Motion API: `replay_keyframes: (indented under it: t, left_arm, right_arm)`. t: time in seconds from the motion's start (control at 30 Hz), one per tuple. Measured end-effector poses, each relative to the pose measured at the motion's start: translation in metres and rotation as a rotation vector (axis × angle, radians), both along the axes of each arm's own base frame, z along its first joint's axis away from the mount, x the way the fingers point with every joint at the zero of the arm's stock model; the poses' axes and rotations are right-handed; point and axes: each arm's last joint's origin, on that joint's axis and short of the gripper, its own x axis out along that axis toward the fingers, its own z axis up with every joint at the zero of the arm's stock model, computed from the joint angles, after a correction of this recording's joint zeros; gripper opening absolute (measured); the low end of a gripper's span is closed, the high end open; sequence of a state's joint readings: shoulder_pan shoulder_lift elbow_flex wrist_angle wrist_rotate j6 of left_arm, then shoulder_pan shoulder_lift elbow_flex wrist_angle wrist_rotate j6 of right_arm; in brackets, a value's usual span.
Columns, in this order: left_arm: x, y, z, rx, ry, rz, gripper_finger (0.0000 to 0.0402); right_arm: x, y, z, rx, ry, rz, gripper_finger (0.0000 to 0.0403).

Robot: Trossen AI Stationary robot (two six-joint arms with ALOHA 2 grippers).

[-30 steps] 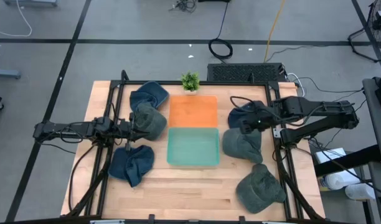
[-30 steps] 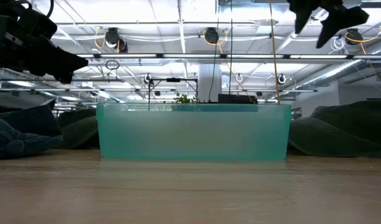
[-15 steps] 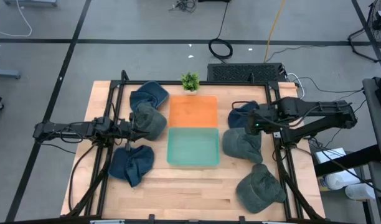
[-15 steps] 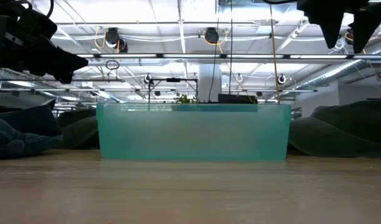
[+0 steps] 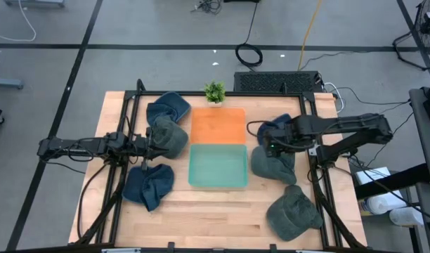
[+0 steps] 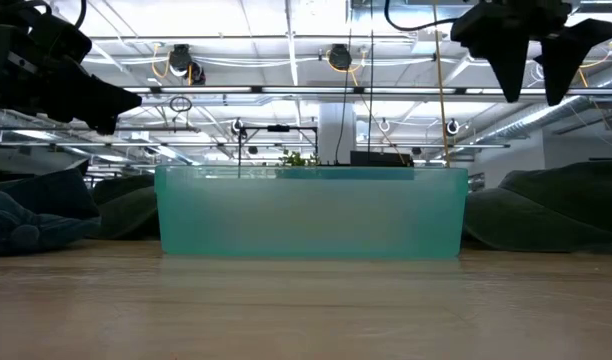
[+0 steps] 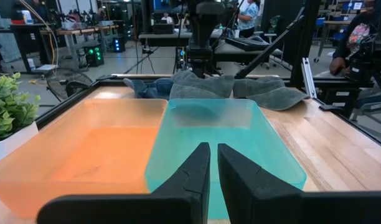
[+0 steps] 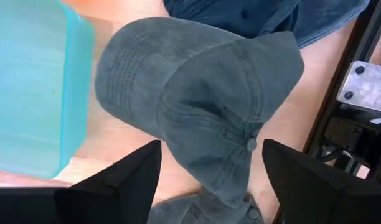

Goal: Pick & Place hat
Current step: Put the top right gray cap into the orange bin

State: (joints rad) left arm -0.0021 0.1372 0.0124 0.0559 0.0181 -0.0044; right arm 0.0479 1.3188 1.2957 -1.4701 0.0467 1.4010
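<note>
Inspector: Any change?
Clerk: Right gripper [image 5: 270, 148], fingers spread and empty, has moved down, above the grey hat [image 8: 197, 118] beside the teal bin [image 5: 217, 166]. Left gripper [image 5: 153, 141] clenched, unmoved.

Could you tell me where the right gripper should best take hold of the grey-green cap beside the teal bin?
Probably at the crown of the grey-green cap, near its top button, coming straight down from above. The cap lies flat on the table with its soft domed crown facing up, and the open right gripper is above it, so its fingers could pinch a fold of fabric there.
</note>
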Motion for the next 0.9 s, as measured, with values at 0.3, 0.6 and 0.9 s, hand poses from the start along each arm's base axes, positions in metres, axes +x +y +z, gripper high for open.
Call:
replay_keyframes:
  t: [0.3,0.6,0.9]
  left_arm:
    - [0.000,0.000,0.000,0.000,0.000,0.000,0.0037]
    - [0.000,0.000,0.000,0.000,0.000,0.000,0.0037]
    - [0.000,0.000,0.000,0.000,0.000,0.000,0.0037]
  right_arm:
    - [0.016,0.002,-0.028,0.031,-0.034,0.000,0.0267]
    - [0.013,0.002,-0.063,0.046,-0.008,-0.019,0.0267]
    - [0.014,0.001,-0.083,0.025,-0.050,-0.025,0.0267]
